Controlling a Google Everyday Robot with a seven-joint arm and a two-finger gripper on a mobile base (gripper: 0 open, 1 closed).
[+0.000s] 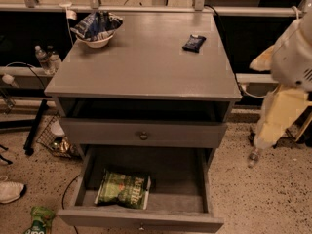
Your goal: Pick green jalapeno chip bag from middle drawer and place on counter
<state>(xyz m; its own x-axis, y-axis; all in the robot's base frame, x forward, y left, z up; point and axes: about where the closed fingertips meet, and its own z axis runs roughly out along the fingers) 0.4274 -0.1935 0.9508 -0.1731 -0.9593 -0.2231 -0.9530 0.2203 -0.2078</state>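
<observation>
The green jalapeno chip bag point(124, 189) lies flat on the floor of the open middle drawer point(195, 179), toward its front left. The drawer is pulled out at the bottom of the grey cabinet. The counter point(146, 67) is the cabinet's flat grey top. My gripper point(267, 134) hangs on the white and yellowish arm at the right edge of the view. It is beside the cabinet's right side, above the floor and well away from the bag. It holds nothing that I can see.
On the counter stand a white bowl with a blue chip bag point(97, 28) at the back left and a small dark packet point(194, 42) at the back right. A closed drawer front with a brass knob point(143, 135) sits above the open drawer. A small green pouch point(39, 221), a shoe point(9, 190) and a bottle point(252, 157) lie on the floor.
</observation>
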